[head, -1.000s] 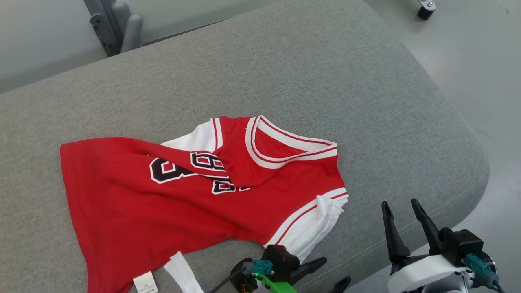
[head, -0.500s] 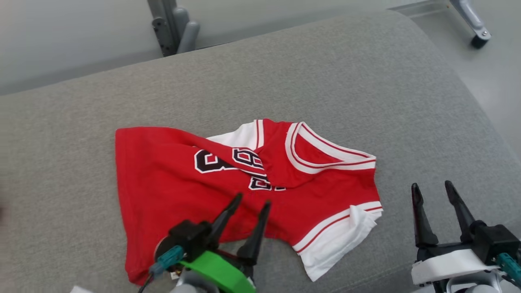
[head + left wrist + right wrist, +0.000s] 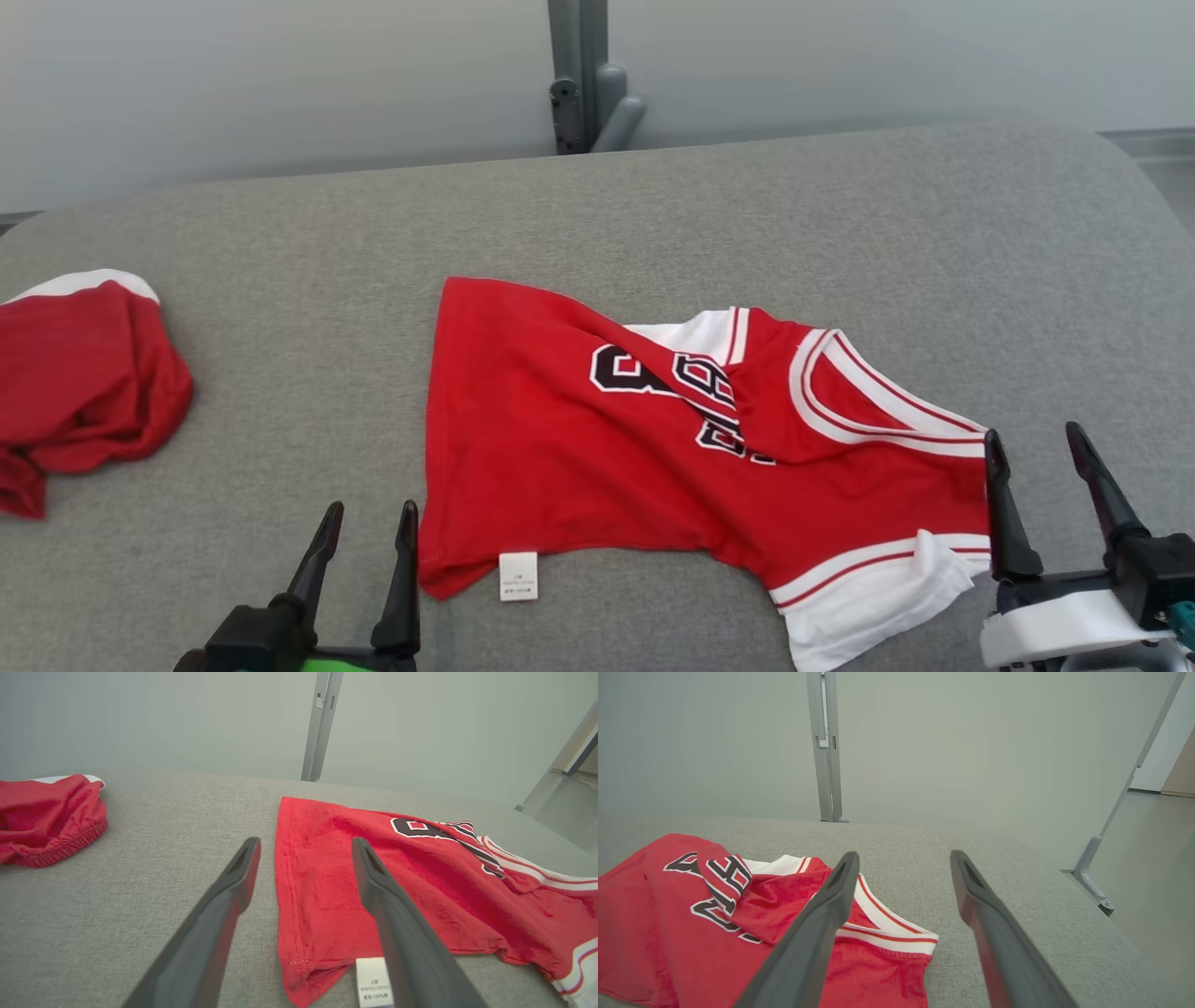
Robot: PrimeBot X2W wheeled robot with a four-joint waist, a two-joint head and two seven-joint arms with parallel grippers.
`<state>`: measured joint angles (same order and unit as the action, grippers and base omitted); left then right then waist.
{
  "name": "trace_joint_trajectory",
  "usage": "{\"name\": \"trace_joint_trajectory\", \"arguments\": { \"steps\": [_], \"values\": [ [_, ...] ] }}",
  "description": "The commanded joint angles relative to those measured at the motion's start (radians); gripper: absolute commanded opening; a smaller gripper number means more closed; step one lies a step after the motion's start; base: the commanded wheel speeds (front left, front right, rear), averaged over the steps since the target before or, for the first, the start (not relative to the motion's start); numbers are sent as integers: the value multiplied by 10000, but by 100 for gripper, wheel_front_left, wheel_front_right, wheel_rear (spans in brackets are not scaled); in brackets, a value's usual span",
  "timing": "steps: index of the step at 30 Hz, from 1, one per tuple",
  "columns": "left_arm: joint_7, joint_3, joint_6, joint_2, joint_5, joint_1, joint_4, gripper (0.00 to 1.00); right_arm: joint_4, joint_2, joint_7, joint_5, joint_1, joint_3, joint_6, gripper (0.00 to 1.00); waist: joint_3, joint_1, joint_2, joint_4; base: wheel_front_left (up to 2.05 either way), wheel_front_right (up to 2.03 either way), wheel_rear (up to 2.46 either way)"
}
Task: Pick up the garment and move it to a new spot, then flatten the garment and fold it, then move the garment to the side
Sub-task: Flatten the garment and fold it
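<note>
Red mesh on grey upholstery: the basketball jersey (image 3: 653,448) lies near the middle of the padded grey surface (image 3: 280,243), number side up, and nobody has hold of it. The left gripper (image 3: 371,509) hangs wide open and empty just beside the hem corner. The right gripper (image 3: 1033,434) is also spread wide and empty, over the neckline end.

I can't call whether the move to a new spot is done, because the jersey is simply down on the cushion. The flattening clearly isn't. One shoulder is flopped over across the black numerals, the near edge is rucked, and a white-trimmed armhole (image 3: 868,597) is bunched at the near right. There's no fold yet and no move to the side, so most of the job looks to be ahead.

A bundled red garment (image 3: 84,392) with a white band, possibly shorts, sits well apart at the left end, so it takes up some of that side. A white care label (image 3: 518,576) pokes out under the hem, close to the left gripper, and could easily be snagged instead of cloth. A grey metal post (image 3: 579,75) stands behind the surface, clear of the work. The right end rounds off towards the floor.
</note>
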<state>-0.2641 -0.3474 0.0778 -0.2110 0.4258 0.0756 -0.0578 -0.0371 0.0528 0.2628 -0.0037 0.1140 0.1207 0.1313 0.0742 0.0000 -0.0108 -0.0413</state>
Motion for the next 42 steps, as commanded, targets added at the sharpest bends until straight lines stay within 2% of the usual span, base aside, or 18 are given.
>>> {"name": "trace_joint_trajectory", "arguments": {
  "steps": [1,6,10,12,19,28,42],
  "values": [
    [-2,401,-177,70,-261,350,-31,100,52,43,30,-109,196,215,-12,100,-574,0,108,867,0,0,0],
    [-2,1334,-656,412,-739,770,-168,100,243,11,30,-334,376,733,-12,100,-797,0,108,1097,0,0,0],
    [-2,1918,-1011,700,-1070,1000,-302,100,446,-5,30,-356,562,749,-11,100,-954,0,108,1112,0,0,0],
    [-2,2058,-1084,773,-1163,1025,-305,100,486,-5,30,-333,578,701,-11,100,-963,0,108,1098,0,0,0],
    [-3,2426,-1738,1091,-1765,747,-512,100,1264,-11,30,-19,699,337,-11,100,-956,0,108,940,0,0,0],
    [-3,2678,-1951,1360,-1987,730,-610,100,1540,-12,30,193,554,69,-11,100,-881,0,108,699,0,0,0],
    [-3,2678,-2082,1482,-2228,595,-768,100,1606,-13,30,302,488,-49,-11,100,-813,0,108,720,0,0,0]
  ]
}}
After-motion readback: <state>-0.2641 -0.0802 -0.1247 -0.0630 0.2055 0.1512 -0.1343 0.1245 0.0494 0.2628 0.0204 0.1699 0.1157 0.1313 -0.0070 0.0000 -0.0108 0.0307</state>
